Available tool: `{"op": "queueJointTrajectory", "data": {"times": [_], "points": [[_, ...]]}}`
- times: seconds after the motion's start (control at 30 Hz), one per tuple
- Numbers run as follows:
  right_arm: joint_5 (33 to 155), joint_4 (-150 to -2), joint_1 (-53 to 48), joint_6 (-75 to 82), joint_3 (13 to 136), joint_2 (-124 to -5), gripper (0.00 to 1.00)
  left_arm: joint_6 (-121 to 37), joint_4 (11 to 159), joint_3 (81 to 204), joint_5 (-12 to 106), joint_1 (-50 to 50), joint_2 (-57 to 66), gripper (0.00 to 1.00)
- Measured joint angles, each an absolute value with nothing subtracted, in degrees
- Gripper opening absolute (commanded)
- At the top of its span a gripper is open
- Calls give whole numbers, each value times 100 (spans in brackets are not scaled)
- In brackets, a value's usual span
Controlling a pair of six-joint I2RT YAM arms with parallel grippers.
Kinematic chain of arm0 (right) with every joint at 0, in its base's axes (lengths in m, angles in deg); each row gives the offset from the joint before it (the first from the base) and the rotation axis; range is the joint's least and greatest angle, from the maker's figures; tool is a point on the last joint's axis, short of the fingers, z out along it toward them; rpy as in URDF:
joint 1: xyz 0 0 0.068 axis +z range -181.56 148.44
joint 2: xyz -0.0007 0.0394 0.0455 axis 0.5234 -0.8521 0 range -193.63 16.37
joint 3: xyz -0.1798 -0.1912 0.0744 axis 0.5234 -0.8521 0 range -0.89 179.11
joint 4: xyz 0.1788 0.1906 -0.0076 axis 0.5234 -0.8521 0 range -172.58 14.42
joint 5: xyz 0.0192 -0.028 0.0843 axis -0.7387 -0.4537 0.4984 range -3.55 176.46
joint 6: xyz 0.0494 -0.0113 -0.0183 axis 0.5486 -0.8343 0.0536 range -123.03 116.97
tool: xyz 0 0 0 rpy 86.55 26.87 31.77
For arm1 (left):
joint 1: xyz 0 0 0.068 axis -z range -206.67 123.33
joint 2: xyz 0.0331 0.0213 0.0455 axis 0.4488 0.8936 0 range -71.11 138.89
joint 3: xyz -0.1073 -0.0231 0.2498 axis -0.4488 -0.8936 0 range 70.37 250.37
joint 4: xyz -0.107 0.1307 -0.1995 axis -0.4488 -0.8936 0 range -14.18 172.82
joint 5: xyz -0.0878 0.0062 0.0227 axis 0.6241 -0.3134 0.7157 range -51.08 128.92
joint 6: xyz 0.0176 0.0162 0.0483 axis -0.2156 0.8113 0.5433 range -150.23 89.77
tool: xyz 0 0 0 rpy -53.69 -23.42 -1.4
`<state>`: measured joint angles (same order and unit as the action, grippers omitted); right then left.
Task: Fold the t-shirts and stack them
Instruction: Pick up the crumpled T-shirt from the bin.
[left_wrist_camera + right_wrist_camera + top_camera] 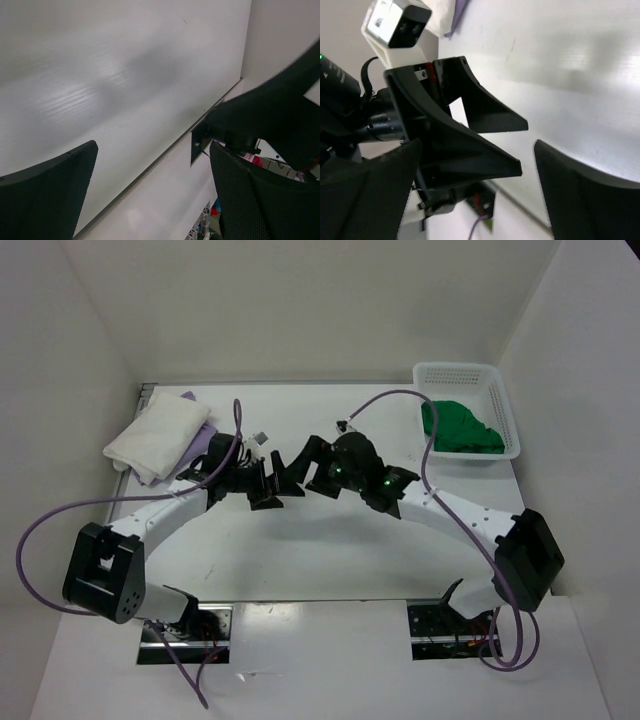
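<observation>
A folded white t-shirt [160,433] lies at the back left of the table, on top of a lavender t-shirt [203,440] that sticks out along its right side. The green t-shirt [460,427] sits crumpled in the white basket [507,410] at the back right. My left gripper [268,484] and right gripper [302,469] face each other close together over the bare middle of the table. Both are open and hold nothing. In the left wrist view the gripper [150,200] has only the table between its fingers. In the right wrist view the gripper [475,195] looks at the left arm's black fingers [470,135], with a corner of lavender t-shirt [460,12] behind.
White walls close in the table on the back, left and right. Purple cables [60,515] loop off both arms. The arm bases stand at the near edge. Bare white table surface [320,550] lies between the grippers and the bases.
</observation>
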<state>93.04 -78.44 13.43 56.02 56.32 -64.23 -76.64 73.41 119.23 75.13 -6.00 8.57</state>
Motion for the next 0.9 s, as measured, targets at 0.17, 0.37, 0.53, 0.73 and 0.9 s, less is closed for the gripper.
{"op": "queueJointTrajectory", "data": {"times": [0.17, 0.37, 0.53, 0.73, 0.9], "points": [[8603, -8364, 1577, 5246, 6620, -6899, 23, -7358, 7403, 12017, 7784, -836, 1214, 100], [7366, -9479, 1287, 4612, 7686, -6967, 19, -7214, 7335, 12139, 8018, -825, 1633, 37], [7392, -10097, -1314, 4105, 8333, -7055, 22, -7020, 7324, 12474, 7880, -836, 1614, 23], [6695, -10875, -2952, 3322, 9214, -8099, 87, -6775, 7171, 12568, 7786, -948, 1587, 31], [6773, -11000, -3354, 2949, 9256, -8893, 66, -6654, 7101, 12568, 7786, -994, 1559, 39]]}}
